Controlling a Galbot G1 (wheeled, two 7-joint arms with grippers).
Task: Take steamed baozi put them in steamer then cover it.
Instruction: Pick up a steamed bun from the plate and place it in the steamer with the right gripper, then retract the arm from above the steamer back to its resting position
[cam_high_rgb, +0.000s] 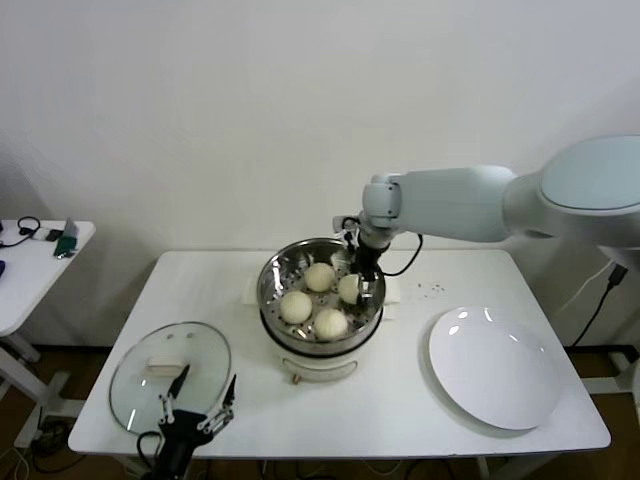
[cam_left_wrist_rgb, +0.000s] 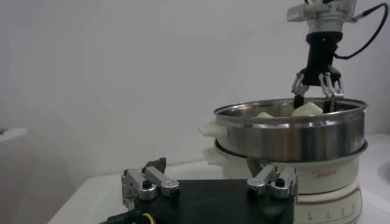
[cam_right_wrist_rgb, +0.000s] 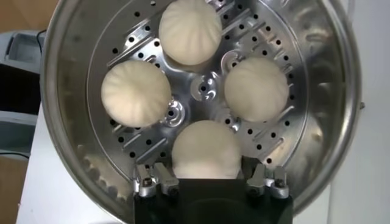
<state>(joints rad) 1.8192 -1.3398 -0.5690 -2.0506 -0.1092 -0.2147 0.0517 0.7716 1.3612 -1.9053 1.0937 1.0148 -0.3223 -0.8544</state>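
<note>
— Head view: all four baozi (cam_high_rgb: 318, 291) sit in the steamer (cam_high_rgb: 272, 268); right gripper (cam_high_rgb: 352, 287) straddles the three-o'clock bun, fingers spread.
— Left gripper (cam_high_rgb: 200, 402) open beside cover (cam_high_rgb: 135, 385), at table's (cam_high_rgb: 400, 400) seven-o'clock edge.

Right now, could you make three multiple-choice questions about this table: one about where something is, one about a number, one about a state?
1. Where does the glass lid lie?
A. on the steamer
B. on the table, on the robot's left
C. on the white plate

2. How many buns are in the steamer?
A. two
B. three
C. four

3. How is the right gripper?
A. open around a bun
B. lifting the lid
C. parked over the plate

Answers: 1 B, the lid rests flat near the idle left gripper. 2 C, the right wrist view shows four buns on the perforated floor. 3 A, its fingers stand apart around a bun inside the steamer.
</note>
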